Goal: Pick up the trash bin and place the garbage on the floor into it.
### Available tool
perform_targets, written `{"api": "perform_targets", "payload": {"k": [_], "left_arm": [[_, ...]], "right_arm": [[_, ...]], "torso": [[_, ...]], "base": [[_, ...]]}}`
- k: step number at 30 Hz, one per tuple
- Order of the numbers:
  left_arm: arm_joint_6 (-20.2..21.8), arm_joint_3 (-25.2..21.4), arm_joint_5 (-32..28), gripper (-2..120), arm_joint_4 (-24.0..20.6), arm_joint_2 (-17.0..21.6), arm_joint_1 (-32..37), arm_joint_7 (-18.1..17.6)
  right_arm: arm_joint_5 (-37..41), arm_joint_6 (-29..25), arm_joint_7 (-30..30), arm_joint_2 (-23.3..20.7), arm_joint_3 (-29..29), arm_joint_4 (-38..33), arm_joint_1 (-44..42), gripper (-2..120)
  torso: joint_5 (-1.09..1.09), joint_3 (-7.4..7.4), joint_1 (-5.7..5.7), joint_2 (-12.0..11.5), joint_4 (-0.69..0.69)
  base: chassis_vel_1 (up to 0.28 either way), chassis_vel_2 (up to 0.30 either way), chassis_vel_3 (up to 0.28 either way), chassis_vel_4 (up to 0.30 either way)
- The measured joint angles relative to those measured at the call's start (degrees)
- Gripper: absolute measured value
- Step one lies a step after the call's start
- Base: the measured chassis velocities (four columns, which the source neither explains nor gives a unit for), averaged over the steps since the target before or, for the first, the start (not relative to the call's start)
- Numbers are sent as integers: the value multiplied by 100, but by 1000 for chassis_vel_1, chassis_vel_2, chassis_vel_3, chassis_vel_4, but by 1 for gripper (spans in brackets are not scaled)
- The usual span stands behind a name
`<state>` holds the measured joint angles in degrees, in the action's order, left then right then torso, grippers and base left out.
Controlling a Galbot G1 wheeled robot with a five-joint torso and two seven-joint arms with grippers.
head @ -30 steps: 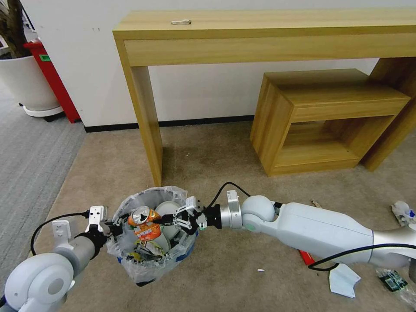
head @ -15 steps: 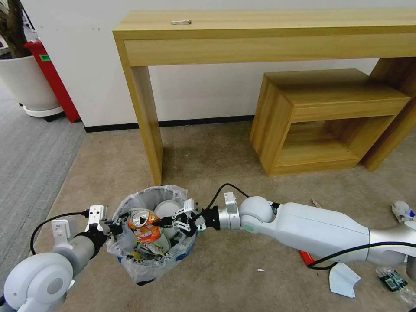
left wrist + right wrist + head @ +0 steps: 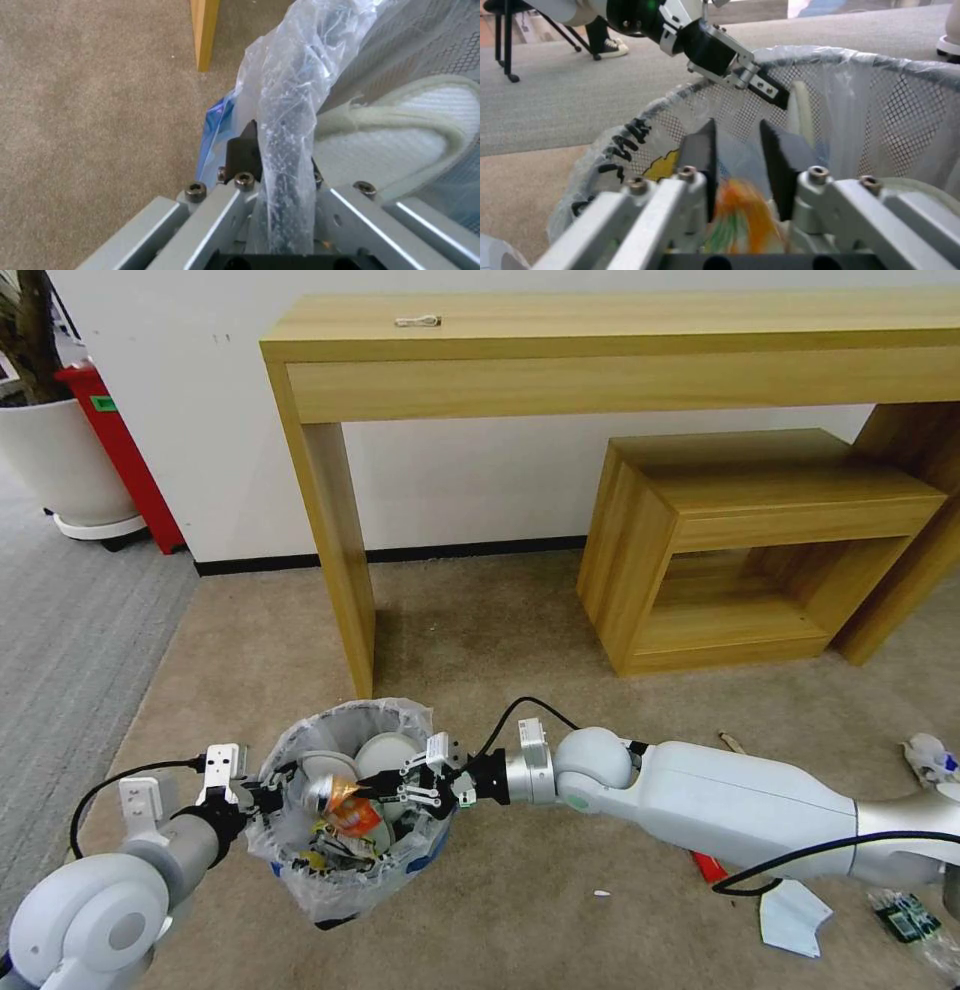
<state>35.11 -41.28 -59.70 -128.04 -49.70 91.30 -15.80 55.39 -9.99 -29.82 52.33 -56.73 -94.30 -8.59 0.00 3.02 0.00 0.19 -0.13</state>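
The trash bin [image 3: 330, 882], black mesh with a crinkly clear liner, hangs just over the beige floor [image 3: 500, 640]. My left gripper [image 3: 262, 792] is shut on its rim, with the liner pinched between its pads [image 3: 245, 150]. Over the bin's mouth my right gripper [image 3: 385, 785] stands open, its jaws apart [image 3: 737, 125]. An orange crushed can [image 3: 345, 805], blurred [image 3: 740, 221], is falling just below them toward the rubbish. A white slipper [image 3: 400, 142] sits inside. More garbage lies at the right: a red wrapper [image 3: 708, 865], a white scrap [image 3: 790, 915], a wooden stick [image 3: 730, 738].
A wooden desk leg [image 3: 340, 550] stands just behind the bin, and a low wooden shelf unit [image 3: 750, 540] is at the back right. Grey striped carpet [image 3: 70, 610], a white planter [image 3: 65, 470] and a red box [image 3: 120, 440] are at the left.
My right gripper has lowered toward the bin and opened. The orange can has left its fingers and dropped lower into the bin. The left arm and bin have not moved.
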Motion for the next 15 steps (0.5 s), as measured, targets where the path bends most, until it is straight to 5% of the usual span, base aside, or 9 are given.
{"api": "perform_targets", "payload": {"k": [15], "left_arm": [[-3, 8, 38, 1, 68, -50, -3, 16]], "right_arm": [[104, -106, 104, 70, 268, -141, -42, 86]], "torso": [[0, 0, 0, 0, 0]], "base": [[0, 0, 0, 0]]}}
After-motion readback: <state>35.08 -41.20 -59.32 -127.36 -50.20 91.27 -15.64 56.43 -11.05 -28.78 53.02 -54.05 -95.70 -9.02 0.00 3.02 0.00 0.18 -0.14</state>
